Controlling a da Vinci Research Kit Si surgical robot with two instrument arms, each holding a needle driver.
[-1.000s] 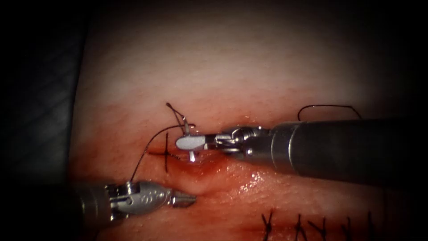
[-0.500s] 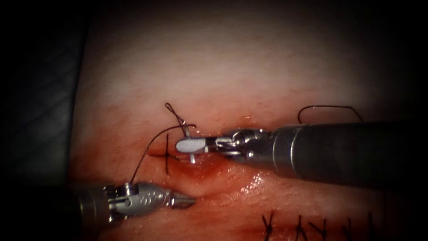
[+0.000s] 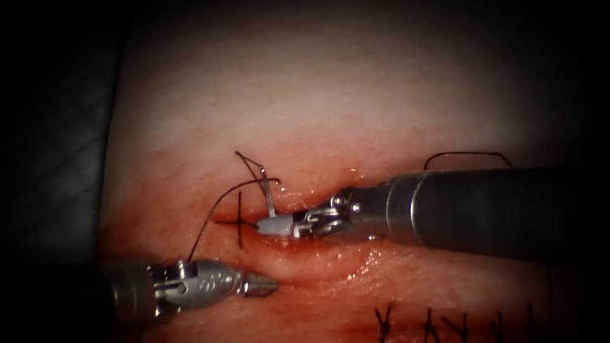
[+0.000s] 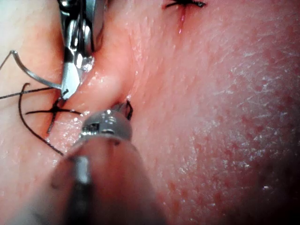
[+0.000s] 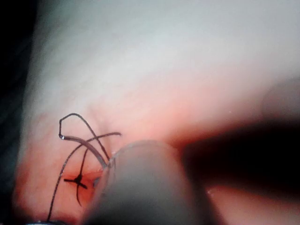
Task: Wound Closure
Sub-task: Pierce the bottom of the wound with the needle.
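My right tool (image 3: 265,225) comes in from the right, its jaws shut on the curved needle (image 3: 269,198) at the far edge of the cut (image 3: 318,251), beside a dark cross-shaped mark (image 3: 238,219). The needle's tail half stands up from the jaws; the tip half is hidden under them, so I cannot tell whether it is in the tissue. The needle (image 5: 82,143) (image 4: 33,75) trails black thread (image 3: 210,219) that loops above it and runs down-left behind my left tool (image 3: 267,286). That tool lies on the near lip of the cut, shut, with nothing seen in it.
Several finished black stitches (image 3: 426,321) line the near edge of the tissue (image 3: 330,95), one also in the left wrist view (image 4: 183,3). A loop of thread (image 3: 467,154) lies behind the right shaft. Red fluid wets the cut. Dark drape lies left of the tissue.
My right tool has shifted down and rolled, so the needle's tail now points up and its lower part has gone from sight. The left tool has stayed put.
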